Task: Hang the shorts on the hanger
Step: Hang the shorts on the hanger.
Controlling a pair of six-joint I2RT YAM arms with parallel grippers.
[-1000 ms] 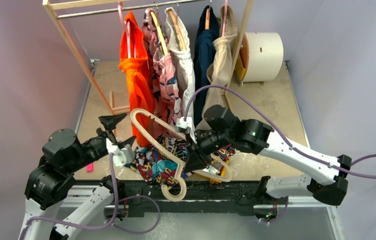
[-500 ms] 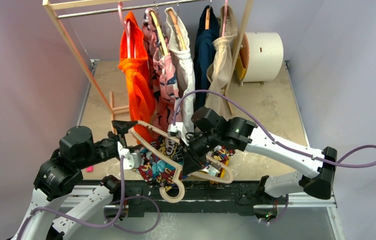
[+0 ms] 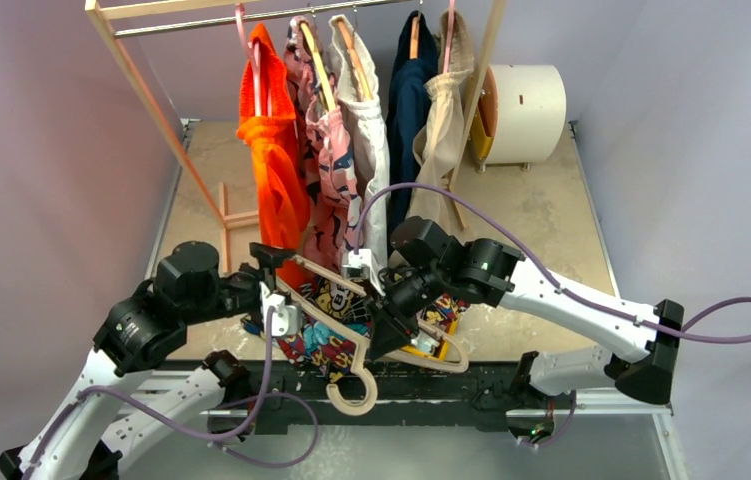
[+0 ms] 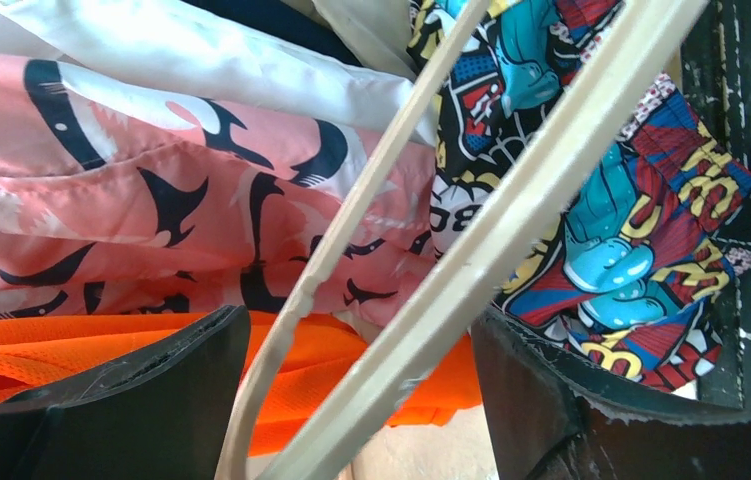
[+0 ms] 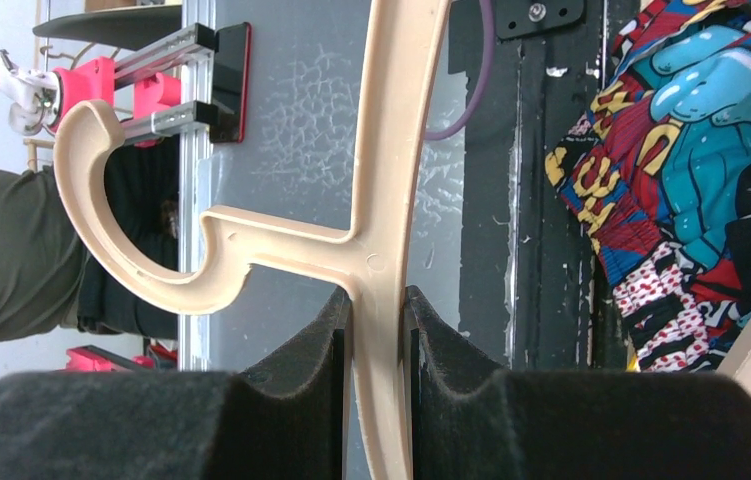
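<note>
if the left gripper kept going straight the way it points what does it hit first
Probably the thin pale cream hanger: its bars cross right between the open fingers of the left gripper. The pink patterned garment lies behind, though depth is unclear.

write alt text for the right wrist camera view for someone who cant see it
The right gripper is shut on a cream hanger, its black pads pinching the frame just where the hook branches off and curls left. Comic-print shorts in red, blue, yellow and black fill the right edge.
</note>
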